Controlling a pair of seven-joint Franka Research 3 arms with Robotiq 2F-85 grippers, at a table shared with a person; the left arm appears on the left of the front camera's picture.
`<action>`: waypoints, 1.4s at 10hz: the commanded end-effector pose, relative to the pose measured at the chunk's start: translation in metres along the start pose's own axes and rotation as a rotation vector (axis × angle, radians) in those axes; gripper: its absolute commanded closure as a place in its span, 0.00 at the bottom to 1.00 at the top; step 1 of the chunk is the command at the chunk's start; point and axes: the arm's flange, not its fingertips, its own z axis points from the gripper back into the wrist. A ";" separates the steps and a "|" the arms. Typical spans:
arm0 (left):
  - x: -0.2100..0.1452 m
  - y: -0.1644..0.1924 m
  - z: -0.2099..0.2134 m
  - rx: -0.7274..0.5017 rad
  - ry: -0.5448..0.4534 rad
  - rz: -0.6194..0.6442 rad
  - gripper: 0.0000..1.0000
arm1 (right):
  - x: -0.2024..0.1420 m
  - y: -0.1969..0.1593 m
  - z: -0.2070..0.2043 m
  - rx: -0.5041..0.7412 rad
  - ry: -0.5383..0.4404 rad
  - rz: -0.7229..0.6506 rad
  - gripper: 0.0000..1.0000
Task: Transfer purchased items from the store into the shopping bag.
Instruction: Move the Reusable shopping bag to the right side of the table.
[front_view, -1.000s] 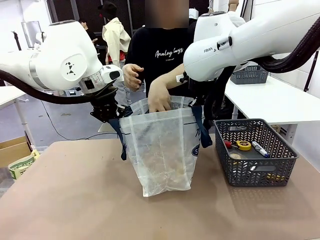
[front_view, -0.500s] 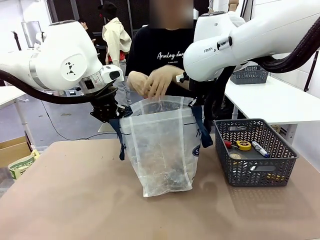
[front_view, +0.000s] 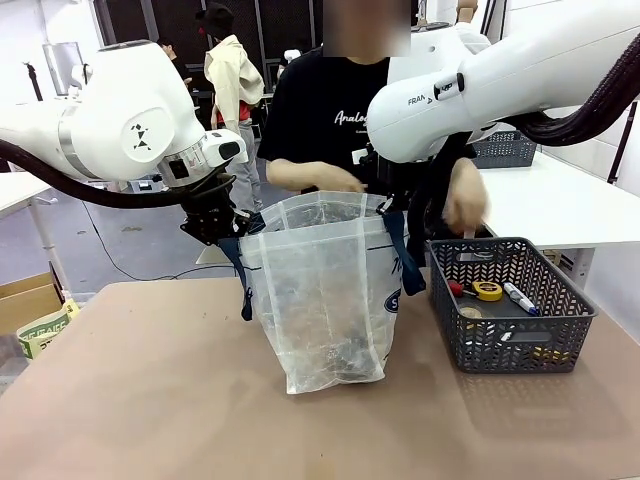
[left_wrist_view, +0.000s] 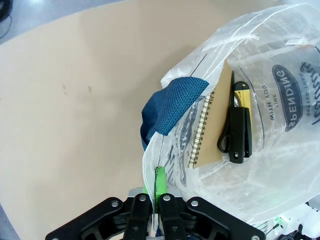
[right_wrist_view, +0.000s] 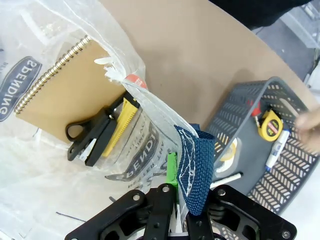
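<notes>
Shopping bag (front_view: 322, 300) is sitting mid-tabletop (front_view: 140, 400) — thin, floppy plastic, probably slumping unless pinched at the top edge; left end effector (left_wrist_view: 152, 187) and right end effector (right_wrist_view: 181, 185) are both clamping that edge; notebook (left_wrist_view: 212, 120) and scissors (left_wrist_view: 231, 134) are lying inside — looks like light stuff.

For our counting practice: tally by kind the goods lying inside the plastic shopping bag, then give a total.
Spiral notebook: 1
Black scissors: 1
Yellow utility knife: 1
Black stapler: 1
Total in the shopping bag: 4
</notes>
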 end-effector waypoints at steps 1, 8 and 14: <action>-0.003 0.001 0.002 0.004 -0.005 0.014 1.00 | -0.001 -0.001 0.000 -0.001 0.002 -0.002 1.00; -0.003 0.001 0.002 0.004 -0.005 0.014 1.00 | -0.001 -0.001 0.000 -0.001 0.002 -0.002 1.00; -0.003 0.001 0.002 0.004 -0.005 0.014 1.00 | -0.001 -0.001 0.000 -0.001 0.002 -0.002 1.00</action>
